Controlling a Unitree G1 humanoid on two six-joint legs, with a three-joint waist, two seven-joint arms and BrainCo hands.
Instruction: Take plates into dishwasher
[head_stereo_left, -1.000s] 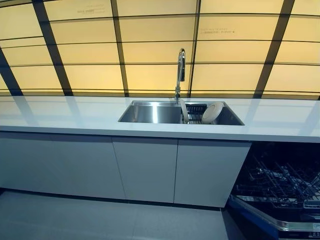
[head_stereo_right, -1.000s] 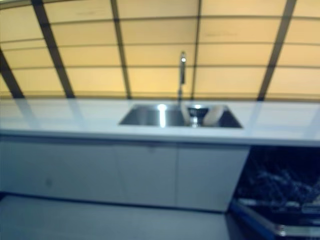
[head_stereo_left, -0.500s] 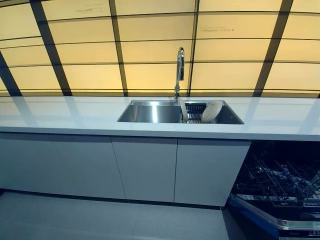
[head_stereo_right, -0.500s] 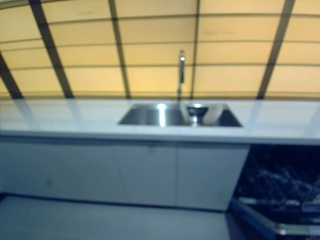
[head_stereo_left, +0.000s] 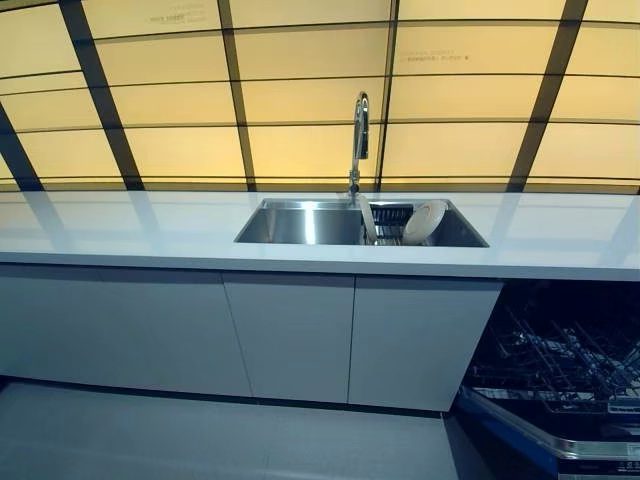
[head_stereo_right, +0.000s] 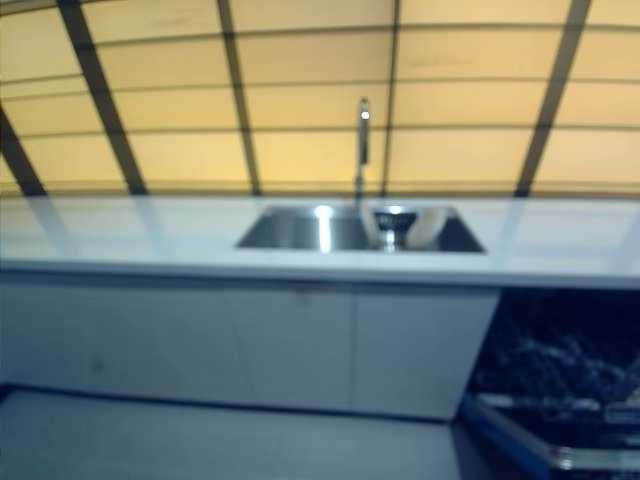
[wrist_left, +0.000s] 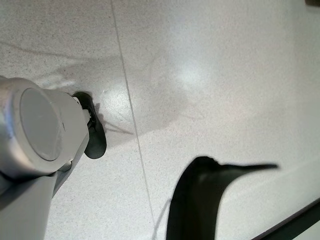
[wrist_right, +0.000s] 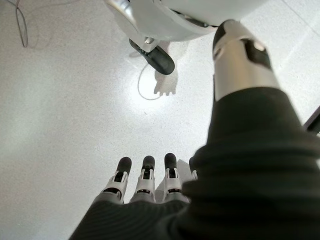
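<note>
A white plate (head_stereo_left: 424, 222) leans upright in a dark rack (head_stereo_left: 392, 216) in the right half of the steel sink (head_stereo_left: 300, 226). A second plate (head_stereo_left: 368, 222) stands on edge beside it, just under the tap. The dishwasher (head_stereo_left: 560, 365) stands open under the counter at the lower right, with its wire rack showing and its door (head_stereo_left: 520, 432) folded down. Neither hand shows in the eye views. My right hand (wrist_right: 145, 182) hangs over the floor with straight fingers, holding nothing. In the left wrist view a pale grey part of my left hand (wrist_left: 197, 200) with a black fingertip and a dark part show above the floor.
A long white counter (head_stereo_left: 120, 232) runs across the view, with closed grey cabinet doors (head_stereo_left: 290, 335) below. A tall tap (head_stereo_left: 360, 140) rises behind the sink. Lit yellow panels with dark bars (head_stereo_left: 180, 100) form the back wall. Grey floor (head_stereo_left: 200, 440) lies before the cabinets.
The eye views have shifted very slightly, so the camera has moved. Plates, sink and dishwasher stand as before.
</note>
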